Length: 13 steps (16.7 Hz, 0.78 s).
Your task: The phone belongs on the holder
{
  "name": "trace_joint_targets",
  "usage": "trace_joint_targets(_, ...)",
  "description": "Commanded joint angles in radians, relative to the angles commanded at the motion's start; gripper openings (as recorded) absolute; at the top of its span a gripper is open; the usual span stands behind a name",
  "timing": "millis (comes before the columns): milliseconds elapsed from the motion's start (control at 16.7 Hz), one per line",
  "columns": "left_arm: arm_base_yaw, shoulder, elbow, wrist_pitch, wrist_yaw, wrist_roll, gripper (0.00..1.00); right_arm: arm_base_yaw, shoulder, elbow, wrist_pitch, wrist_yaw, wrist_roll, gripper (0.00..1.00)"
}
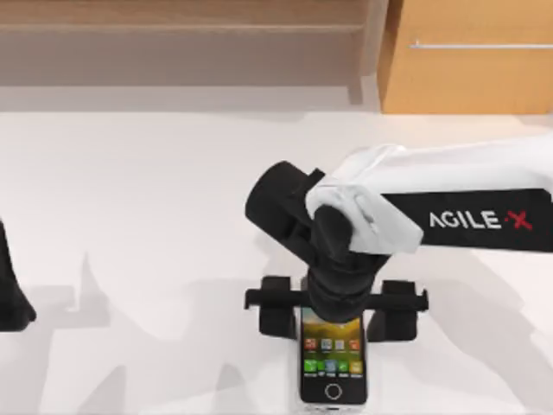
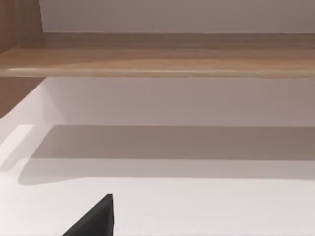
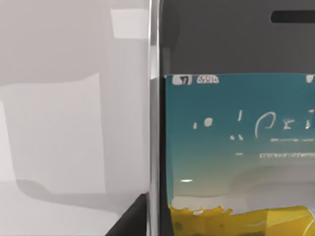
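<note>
The phone (image 1: 333,367) lies near the tabletop's (image 1: 147,216) front edge, a little right of the middle, its lit face up and its home button toward that edge. Its far end reaches in between the two black fingers of the right tool, whose crossbar runs left to right. The right arm reaches in from the tabletop's right edge and bends down over that far end; the right tool (image 1: 339,298) sits directly above the top of the phone, with a finger to either side of it, but I cannot tell whether it is spread or pinching the phone. The right wrist view looks close onto the phone's (image 3: 236,147) upper face and silver side rim.

The left tool (image 1: 10,294) is parked at the tabletop's left edge, well apart from everything; whether it is spread or pressed together I cannot tell.

The phone looks thin, stiff and light, with a smooth glass face and a slick metal rim, so it would probably slip under a weak pinch. The long side edges near the top end look the best place to take hold, leaving the lower end free to settle against the holder
</note>
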Motion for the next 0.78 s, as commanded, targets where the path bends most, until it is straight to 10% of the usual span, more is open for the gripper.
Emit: trace_joint_targets(780,0.0,0.0,0.0,0.0,0.0,0.0,1.0,-0.001,-0.08,0.047,-0.115,0.021,-0.008,0.0)
